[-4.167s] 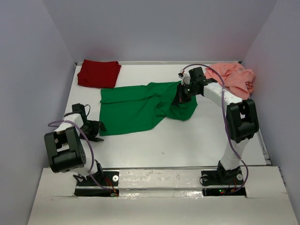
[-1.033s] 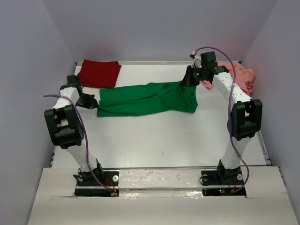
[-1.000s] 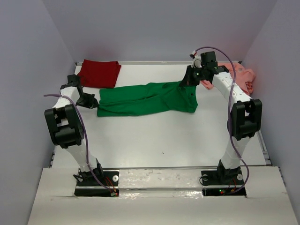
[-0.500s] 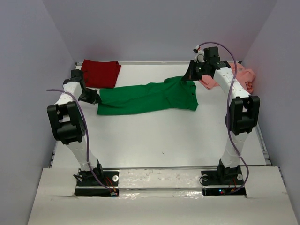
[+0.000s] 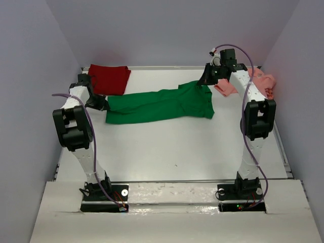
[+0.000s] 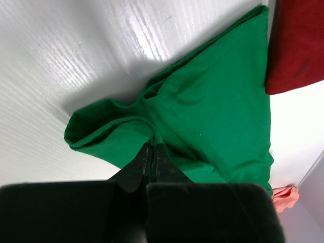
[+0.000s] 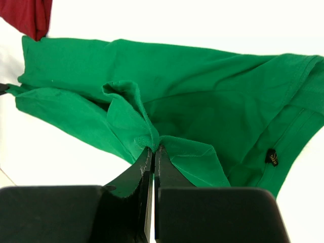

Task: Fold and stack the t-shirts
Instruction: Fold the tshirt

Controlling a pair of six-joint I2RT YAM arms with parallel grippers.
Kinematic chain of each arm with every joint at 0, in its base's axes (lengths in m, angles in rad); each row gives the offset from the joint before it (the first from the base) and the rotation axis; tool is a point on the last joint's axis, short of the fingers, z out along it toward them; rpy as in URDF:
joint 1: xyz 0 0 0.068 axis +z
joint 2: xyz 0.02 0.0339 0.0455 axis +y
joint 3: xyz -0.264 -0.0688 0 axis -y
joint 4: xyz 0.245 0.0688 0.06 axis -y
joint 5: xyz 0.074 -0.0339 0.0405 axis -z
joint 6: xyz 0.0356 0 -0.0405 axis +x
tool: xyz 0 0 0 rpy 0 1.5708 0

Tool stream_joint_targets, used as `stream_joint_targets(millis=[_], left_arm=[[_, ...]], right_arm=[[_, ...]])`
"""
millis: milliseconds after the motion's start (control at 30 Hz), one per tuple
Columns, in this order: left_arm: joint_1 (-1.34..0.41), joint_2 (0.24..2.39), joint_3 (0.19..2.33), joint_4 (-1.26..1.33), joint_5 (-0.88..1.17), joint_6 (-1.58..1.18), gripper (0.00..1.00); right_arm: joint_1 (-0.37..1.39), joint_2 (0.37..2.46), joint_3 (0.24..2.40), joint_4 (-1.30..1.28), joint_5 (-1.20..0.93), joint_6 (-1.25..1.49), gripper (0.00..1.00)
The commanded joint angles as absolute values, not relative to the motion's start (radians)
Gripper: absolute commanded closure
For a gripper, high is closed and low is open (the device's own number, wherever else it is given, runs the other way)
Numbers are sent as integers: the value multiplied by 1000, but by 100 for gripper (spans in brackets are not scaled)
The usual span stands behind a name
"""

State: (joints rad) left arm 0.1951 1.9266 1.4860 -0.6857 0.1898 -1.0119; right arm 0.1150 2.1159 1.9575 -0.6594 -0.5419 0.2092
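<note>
White tabletop (image 5: 177, 147), lilac walls (image 5: 177, 30): left hand (image 5: 105, 105) and right hand (image 5: 204, 82) each pinch the green t-shirt (image 5: 157, 105).

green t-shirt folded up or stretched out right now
Stretched out, not folded compact: the green t-shirt lies as a long band across the table, left gripper and right gripper each shut on one end.

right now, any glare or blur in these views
Left wrist: streaky glare on the table, a grey shadow beside the green t-shirt, and the left gripper is a dark, featureless block. Right wrist: the table is washed out to white, the cloth sharp. Top external: even, soft light.
</note>
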Motion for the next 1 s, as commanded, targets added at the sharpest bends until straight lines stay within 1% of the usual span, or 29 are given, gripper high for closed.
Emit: stream_joint_targets(millis=[0, 267, 967], left_arm=[[195, 1940, 1554, -724, 181, -1011, 100], [195, 1988, 1635, -752, 172, -1008, 100], [195, 2051, 1689, -753, 169, -1009, 100]], right_arm=[[103, 2135, 2034, -658, -549, 196, 100], [94, 2166, 2059, -661, -549, 196, 100], [75, 2304, 2224, -675, -534, 204, 100]])
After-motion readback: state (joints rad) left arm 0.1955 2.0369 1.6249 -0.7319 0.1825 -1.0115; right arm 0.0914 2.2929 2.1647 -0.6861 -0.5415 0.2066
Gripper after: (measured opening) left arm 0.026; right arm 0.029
